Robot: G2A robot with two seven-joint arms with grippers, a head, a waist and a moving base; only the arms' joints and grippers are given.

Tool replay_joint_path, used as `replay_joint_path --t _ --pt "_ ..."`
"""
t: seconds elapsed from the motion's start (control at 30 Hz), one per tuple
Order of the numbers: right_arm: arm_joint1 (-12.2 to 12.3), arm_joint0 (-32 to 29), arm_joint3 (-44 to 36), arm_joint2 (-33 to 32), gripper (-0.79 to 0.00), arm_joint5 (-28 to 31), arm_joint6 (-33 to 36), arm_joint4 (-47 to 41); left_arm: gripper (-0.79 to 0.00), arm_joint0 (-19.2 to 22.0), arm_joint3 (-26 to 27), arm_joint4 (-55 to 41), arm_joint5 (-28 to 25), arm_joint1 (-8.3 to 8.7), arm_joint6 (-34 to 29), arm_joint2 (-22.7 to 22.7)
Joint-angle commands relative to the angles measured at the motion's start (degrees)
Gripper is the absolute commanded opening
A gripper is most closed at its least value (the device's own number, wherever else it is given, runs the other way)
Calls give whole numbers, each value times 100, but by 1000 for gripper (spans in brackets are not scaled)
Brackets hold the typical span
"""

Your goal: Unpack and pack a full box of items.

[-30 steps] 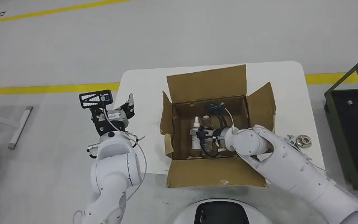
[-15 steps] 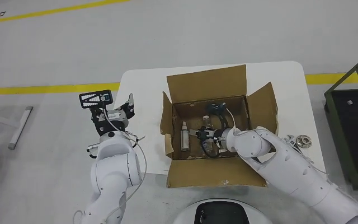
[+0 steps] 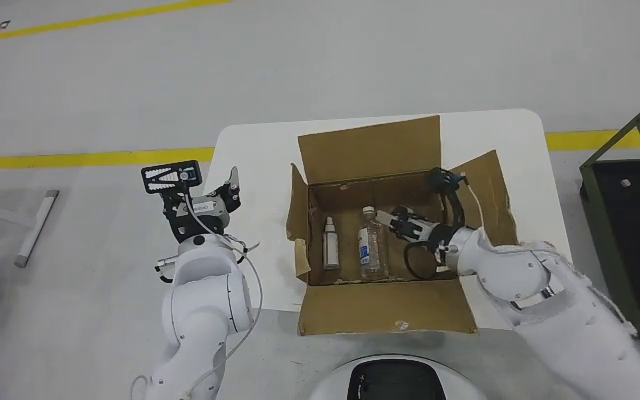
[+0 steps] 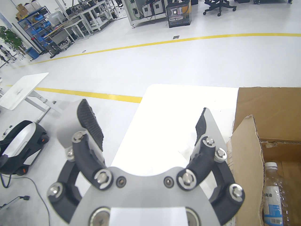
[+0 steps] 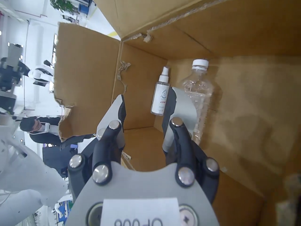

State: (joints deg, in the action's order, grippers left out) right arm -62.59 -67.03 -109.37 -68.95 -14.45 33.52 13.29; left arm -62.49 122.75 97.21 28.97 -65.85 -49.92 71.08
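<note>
drawn back to the right side of the box, the right gripper gapes empty, the left gripper open too; only a water bottle and spray bottle lie inside, so much likely remains.

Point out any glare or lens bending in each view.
Left wrist view: the table glares white, and the yellow floor line bows into a curve. Right wrist view: the box walls are evenly lit. Top view: even light, no hot spots.

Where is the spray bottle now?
In the top view, the spray bottle lies inside the box, by its left wall, beside the water bottle.
</note>
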Motion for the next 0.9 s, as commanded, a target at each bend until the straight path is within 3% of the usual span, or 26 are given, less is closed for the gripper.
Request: replay_joint_path --t 0.0,0.03,0.1,0.13,0.17,0.33,0.53,0.73,0.87 --pt "44 -317 -209 -365 -477 288 -116 -48 0 0 0 0 0 0 0 0" --pt "62 -478 -306 -543 -486 463 -196 -119 0 0 0 0 0 0 0 0" --pt "97 -797 -463 -912 -616 869 -365 -247 0 0 0 0 0 0 0 0" --pt "116 -945 -547 -1115 -739 1037 -438 -271 0 0 0 0 0 0 0 0" --pt "132 -1111 -625 -1306 -785 1193 -487 -331 0 0 0 0 0 0 0 0" --pt "229 -1930 -1174 -2414 -785 1564 -650 166 0 0 0 0 0 0 0 0" --pt "318 -2955 -1936 -3614 -785 1547 -241 1416 0 0 0 0 0 0 0 0" --pt "278 -3718 -1994 -4263 -785 1789 -400 1251 0 0 0 0 0 0 0 0" --pt "251 -3863 -1972 -4354 -785 1759 -579 1096 0 0 0 0 0 0 0 0"
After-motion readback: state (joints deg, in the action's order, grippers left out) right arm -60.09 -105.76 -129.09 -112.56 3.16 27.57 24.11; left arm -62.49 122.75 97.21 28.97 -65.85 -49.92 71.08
